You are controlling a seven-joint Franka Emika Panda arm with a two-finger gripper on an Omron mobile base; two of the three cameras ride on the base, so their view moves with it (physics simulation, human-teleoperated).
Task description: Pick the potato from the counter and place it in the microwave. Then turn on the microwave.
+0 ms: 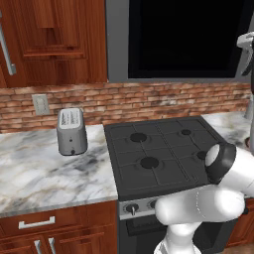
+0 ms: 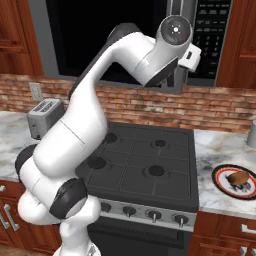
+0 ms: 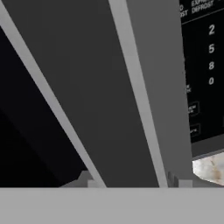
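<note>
The microwave hangs above the stove, its black glass door closed. My arm reaches up to its long silver handle. In the hand view my gripper sits with one fingertip on each side of the handle, shut on it. The keypad lies just to the right. The brown potato rests on a round white plate with a red and black rim on the marble counter right of the stove, far below the gripper.
A black gas stovetop lies under the microwave. A silver toaster stands on the left counter by the brick wall. Wooden cabinets flank the microwave. A silver object stands at the far right.
</note>
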